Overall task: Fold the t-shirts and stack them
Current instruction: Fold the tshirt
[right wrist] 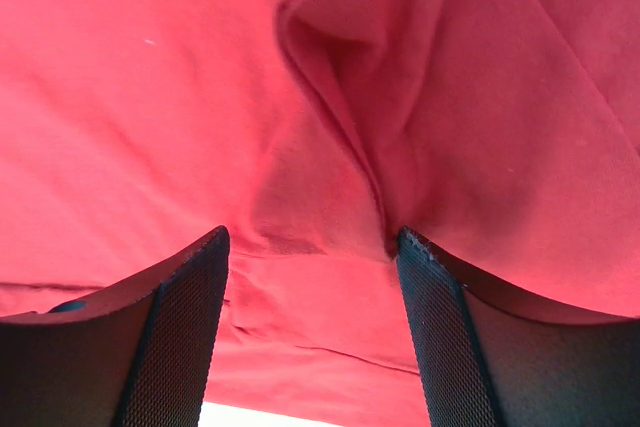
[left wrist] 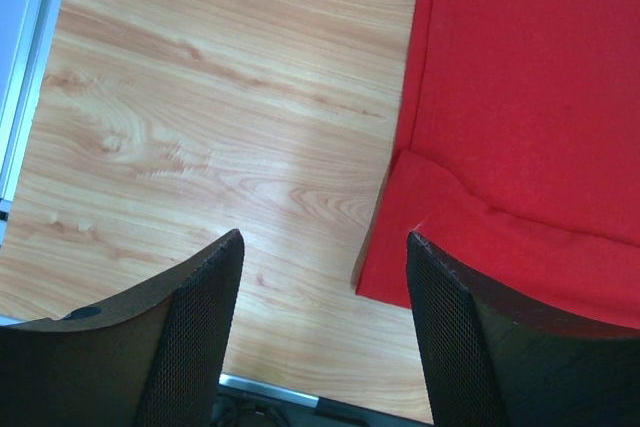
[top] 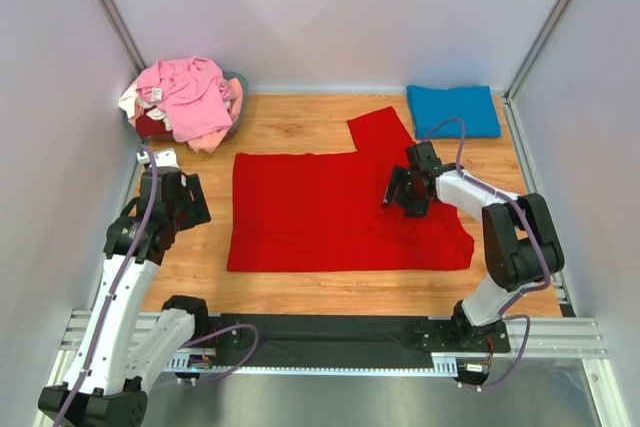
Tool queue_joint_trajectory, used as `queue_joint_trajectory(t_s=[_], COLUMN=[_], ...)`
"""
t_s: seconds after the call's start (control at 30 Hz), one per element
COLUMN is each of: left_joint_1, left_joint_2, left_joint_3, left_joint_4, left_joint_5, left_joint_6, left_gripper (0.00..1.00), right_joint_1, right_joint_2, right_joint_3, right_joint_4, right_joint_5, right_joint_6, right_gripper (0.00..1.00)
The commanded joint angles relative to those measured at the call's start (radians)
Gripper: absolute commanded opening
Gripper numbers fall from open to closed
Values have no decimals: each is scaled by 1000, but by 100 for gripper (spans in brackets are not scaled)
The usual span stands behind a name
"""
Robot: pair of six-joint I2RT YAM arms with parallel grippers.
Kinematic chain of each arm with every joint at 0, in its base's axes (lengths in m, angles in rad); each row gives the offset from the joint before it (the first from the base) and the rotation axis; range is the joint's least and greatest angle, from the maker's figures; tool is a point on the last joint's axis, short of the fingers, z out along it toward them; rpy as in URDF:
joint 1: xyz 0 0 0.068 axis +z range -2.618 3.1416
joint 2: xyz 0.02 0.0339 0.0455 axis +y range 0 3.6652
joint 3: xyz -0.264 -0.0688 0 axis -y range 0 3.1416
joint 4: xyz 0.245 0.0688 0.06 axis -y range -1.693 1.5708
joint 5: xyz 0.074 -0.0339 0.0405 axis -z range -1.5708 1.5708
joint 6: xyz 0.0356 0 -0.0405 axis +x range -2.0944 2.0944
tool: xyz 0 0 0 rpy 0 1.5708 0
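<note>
Top external, right arm (top: 470,192) bent inward, jaws wide over red t-shirt (top: 330,217), left jaws wide.

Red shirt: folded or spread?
Mostly spread. The red shirt lies flat across the table, one sleeve sticking out on the far side; the left wrist view shows only a narrow overlap at its edge.

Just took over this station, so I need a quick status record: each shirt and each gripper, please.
red t-shirt: spread flat mid-table, one sleeve pointing to the far side
blue t-shirt: folded, far right corner
pink and cream pile: unfolded heap, far left corner
left gripper: open, over bare table beside the red t-shirt's left edge
right gripper: open, over a crease in the red t-shirt
</note>
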Motion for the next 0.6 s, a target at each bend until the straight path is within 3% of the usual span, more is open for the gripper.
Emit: queue_joint_trajectory(t_s=[0.0,0.27,0.43,0.57], left_joint_1=[4,7,8,6], left_joint_2=[-10,-16,-21,-23], left_joint_3=[-1,-2,-2,-2], left_joint_4=[17,17,17,17], left_joint_5=[6,5,5,5], left_joint_6=[15,15,15,15], left_gripper=[73,73,73,73], right_joint_1=[10,21,21,14], right_joint_2=[9,98,210,345], right_joint_3=[75,206,347,662], right_joint_4=[23,-14,5,-93], right_joint_5=[0,-3,-90,-83], right_joint_6=[-14,-21,-49,-135], right_gripper=[69,69,69,70])
